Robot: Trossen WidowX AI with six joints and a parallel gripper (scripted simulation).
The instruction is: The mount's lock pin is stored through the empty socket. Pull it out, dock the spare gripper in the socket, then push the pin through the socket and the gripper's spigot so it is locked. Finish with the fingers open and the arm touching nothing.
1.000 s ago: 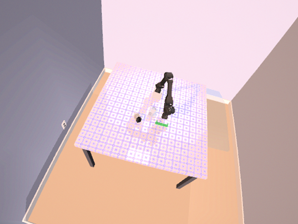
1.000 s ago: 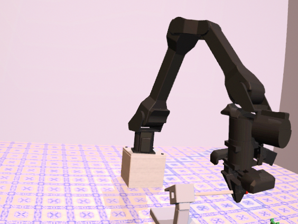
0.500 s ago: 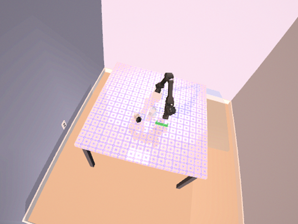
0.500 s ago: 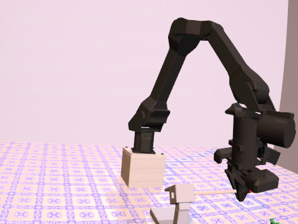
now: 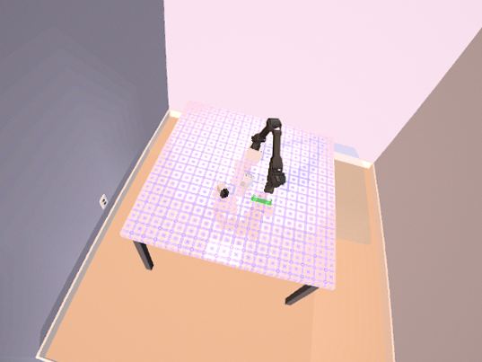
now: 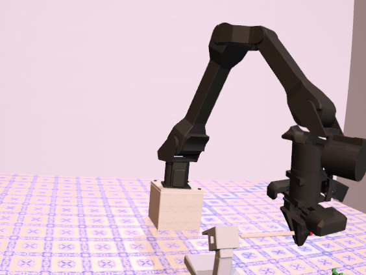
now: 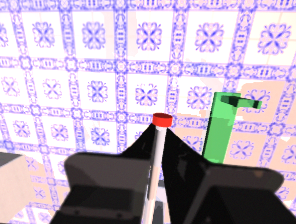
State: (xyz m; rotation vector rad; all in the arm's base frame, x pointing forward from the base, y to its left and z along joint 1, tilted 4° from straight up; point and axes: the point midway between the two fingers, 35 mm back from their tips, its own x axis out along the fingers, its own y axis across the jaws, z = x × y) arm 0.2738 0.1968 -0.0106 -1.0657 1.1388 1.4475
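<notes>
My gripper (image 5: pixel 268 190) (image 6: pixel 300 239) (image 7: pixel 156 127) is shut on the lock pin (image 6: pixel 267 234) (image 7: pixel 155 172), close to its red head. The pin is pale and thin and lies about level. In the exterior view its far end shows just off the face of the mount's grey socket head (image 6: pixel 226 237), with a narrow gap between them. The mount (image 5: pixel 246 180) stands to the left of my gripper in the top view. The spare gripper, a small piece with a black end (image 5: pixel 223 193), lies on the table beyond the mount. Its spigot is too small to make out.
A green bracket with upturned ends (image 5: pixel 261 201) (image 6: pixel 337 272) (image 7: pixel 219 132) lies on the table close to my gripper, on the front side. The pale block under the arm's base (image 5: pixel 254 154) (image 6: pixel 180 210) (image 7: pixel 11 189) stands at the back of the patterned table (image 5: pixel 184 222).
</notes>
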